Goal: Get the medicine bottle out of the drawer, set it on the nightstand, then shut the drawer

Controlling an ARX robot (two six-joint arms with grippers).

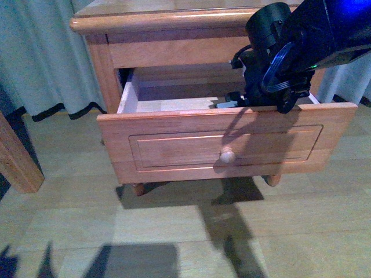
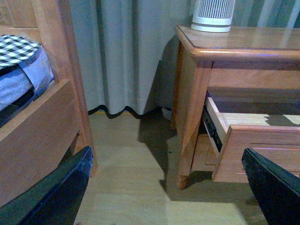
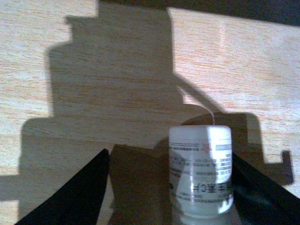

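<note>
The nightstand [image 1: 174, 23] stands with its top drawer [image 1: 226, 145] pulled open. My right gripper [image 1: 231, 102] reaches down into the drawer, with its tips partly hidden behind the drawer front. In the right wrist view the white medicine bottle [image 3: 201, 171] stands on the drawer floor [image 3: 117, 70] between the open fingers [image 3: 70, 197], close to one of them and apart from the other. My left gripper [image 2: 164, 192] is open and empty, held back in front of the furniture, higher than the nightstand [image 2: 243, 47] top and facing the gap between the bed and the nightstand.
A white ribbed appliance [image 2: 213, 14] stands on the nightstand top. A wooden bed frame [image 2: 37, 131] with bedding is opposite the nightstand. Grey curtains [image 2: 122, 56] hang behind. The round knob [image 1: 227, 155] sticks out of the drawer front.
</note>
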